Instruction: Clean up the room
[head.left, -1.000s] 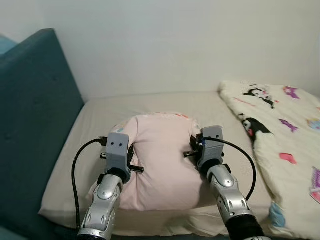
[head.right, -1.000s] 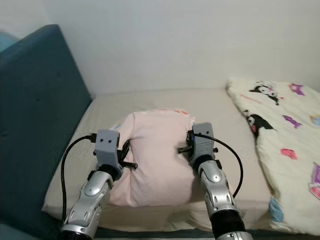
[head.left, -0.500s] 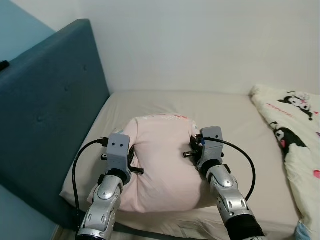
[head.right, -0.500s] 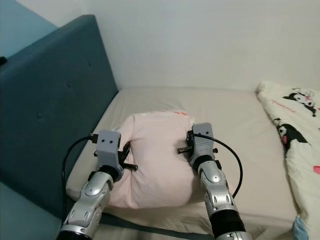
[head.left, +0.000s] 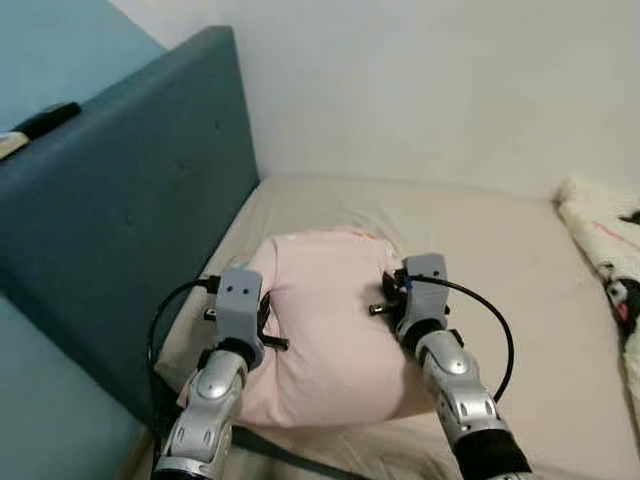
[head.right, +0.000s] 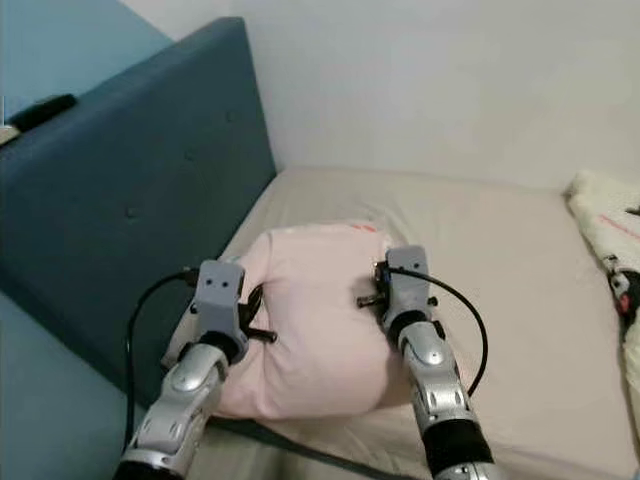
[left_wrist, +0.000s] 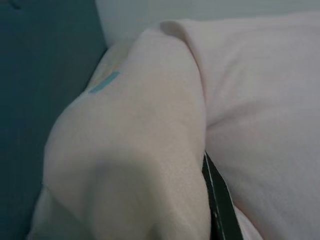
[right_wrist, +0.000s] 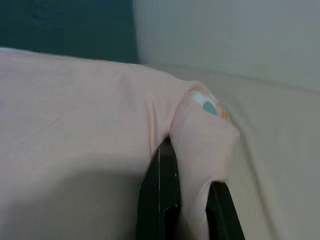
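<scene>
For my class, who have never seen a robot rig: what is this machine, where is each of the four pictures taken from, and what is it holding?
It is a humanoid robot with two silver arms. The two wide pictures come from head cameras looking down; the two close-ups from wrist cameras. Its left gripper and right gripper each pinch a side of a soft pale pink pillow, whose fabric bunches between black fingers. The pillow is over a beige mattress beside a dark teal padded headboard. A patterned white blanket lies at the robot's right.
</scene>
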